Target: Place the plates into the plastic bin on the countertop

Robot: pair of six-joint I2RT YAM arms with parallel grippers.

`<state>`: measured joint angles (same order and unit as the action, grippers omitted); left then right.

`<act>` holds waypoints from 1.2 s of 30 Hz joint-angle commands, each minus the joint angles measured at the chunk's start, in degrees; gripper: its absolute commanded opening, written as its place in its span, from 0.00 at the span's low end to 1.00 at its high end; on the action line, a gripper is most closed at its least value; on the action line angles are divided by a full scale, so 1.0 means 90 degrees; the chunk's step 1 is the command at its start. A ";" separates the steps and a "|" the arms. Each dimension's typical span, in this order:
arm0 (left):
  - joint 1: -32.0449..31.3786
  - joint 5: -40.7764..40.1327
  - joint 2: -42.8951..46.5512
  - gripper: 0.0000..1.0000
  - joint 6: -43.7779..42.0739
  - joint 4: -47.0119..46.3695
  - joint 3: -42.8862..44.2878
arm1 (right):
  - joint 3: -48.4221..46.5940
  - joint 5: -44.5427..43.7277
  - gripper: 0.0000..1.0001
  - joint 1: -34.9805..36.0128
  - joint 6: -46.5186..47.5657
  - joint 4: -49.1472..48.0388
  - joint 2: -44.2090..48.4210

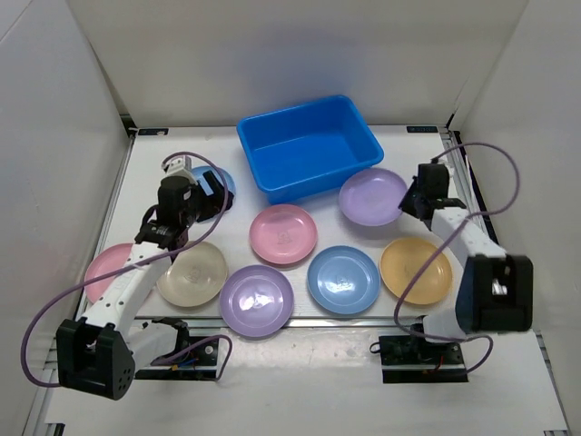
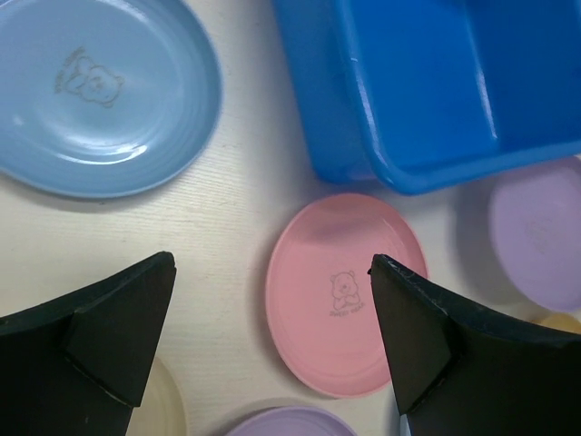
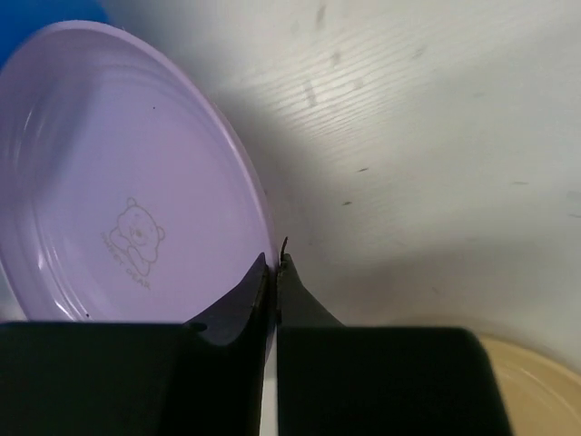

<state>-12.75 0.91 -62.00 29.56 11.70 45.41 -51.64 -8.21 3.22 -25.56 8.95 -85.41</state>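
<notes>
The empty blue plastic bin point(image 1: 309, 145) stands at the back centre of the countertop. My right gripper point(image 1: 406, 202) is shut on the right rim of a purple plate point(image 1: 370, 196), just right of the bin. In the right wrist view the fingertips point(image 3: 275, 259) pinch that plate's point(image 3: 118, 182) edge. My left gripper point(image 1: 211, 195) is open and empty. It hovers over the table between a blue plate point(image 2: 100, 91) and a pink plate point(image 2: 345, 291), with the bin point(image 2: 436, 82) ahead of it.
Along the front lie a pink plate point(image 1: 104, 268), a cream plate point(image 1: 192, 272), a purple plate point(image 1: 257, 300), a blue plate point(image 1: 343, 279) and an orange plate point(image 1: 416, 270). Metal rails and white walls edge the table.
</notes>
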 commanded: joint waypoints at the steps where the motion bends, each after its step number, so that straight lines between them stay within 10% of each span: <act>1: 0.0166 -0.0860 -0.0180 0.99 0.0571 0.0417 0.0169 | -0.0229 -0.1508 0.00 -0.0123 -0.0479 0.0664 0.1126; 10: 0.1922 -0.0306 -0.1860 0.99 0.1139 0.0906 0.1448 | -0.2023 -0.1628 0.00 -0.0008 -0.0109 0.1038 0.1542; 29: 0.2706 -0.0677 -0.4322 0.99 -0.0042 0.0926 0.2728 | -0.8302 -0.2017 0.00 0.2083 0.0574 0.1193 -0.4942; 36: 0.2706 -0.0443 -0.4830 0.91 -0.0257 0.0926 0.2855 | -0.7839 -0.1979 0.00 0.2240 0.0185 0.1116 -0.5315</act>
<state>11.51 -4.03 -105.67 29.23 19.75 69.17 -122.96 -24.25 24.51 -21.76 21.78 -135.83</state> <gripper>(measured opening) 0.918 0.012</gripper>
